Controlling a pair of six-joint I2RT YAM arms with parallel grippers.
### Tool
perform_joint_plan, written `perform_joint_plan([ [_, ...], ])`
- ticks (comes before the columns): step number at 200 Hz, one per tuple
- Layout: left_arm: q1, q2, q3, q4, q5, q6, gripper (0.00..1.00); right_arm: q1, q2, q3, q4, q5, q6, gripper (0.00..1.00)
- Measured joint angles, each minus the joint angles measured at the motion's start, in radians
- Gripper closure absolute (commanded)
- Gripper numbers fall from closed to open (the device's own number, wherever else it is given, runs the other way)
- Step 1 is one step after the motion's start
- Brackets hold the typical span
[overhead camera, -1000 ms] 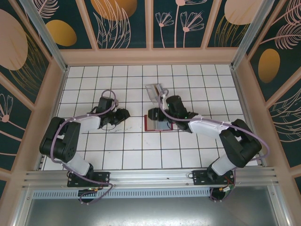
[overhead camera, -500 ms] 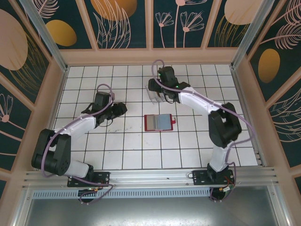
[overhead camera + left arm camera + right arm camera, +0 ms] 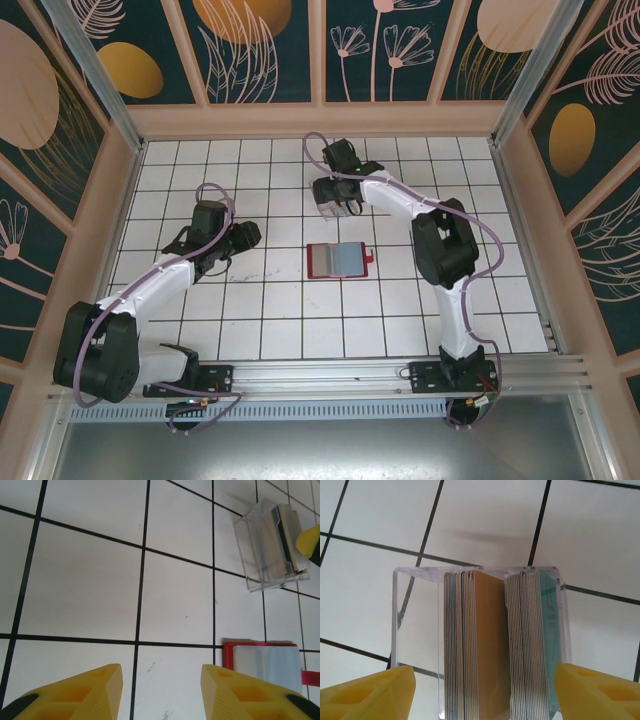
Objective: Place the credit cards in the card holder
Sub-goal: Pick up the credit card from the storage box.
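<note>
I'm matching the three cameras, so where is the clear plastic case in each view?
Top external: clear case upper centre, beyond the red card holder.
Left wrist: upper right, again beyond the card holder.
Right wrist: lower centre, holding the credit cards.
Shared landmark: black grid lines on the table.

In the right wrist view, the lower ends of the clear case [image 3: 417,630] and of the credit cards [image 3: 490,640] standing in it are cut off by the bottom edge. The cards are seen edge-on, so their number cannot be told. The fingers [image 3: 375,692] of the right gripper [image 3: 485,675] are clipped at the lower corners. In the left wrist view, the card holder [image 3: 262,662] is partly hidden at the lower right by a finger of the left gripper and its tab [image 3: 311,678] is cut off by the right edge. The left gripper [image 3: 161,677] is cropped along the bottom. In the top view, at upper centre, the case is partly covered by the right gripper, and the cards there are too small to be made out.
</note>
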Motion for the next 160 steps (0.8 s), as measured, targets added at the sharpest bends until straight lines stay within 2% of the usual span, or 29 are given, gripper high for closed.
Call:
perform_joint_plan([
  [46,0.000,0.000,0.000,-0.005,-0.018,0.026,0.54,-0.001,0.027,0.026,-0.054,0.042,-0.031,0.27],
  [160,0.000,0.000,-0.008,-0.004,-0.014,0.031,0.54,0.035,0.055,0.057,-0.072,0.309,-0.075,0.34],
])
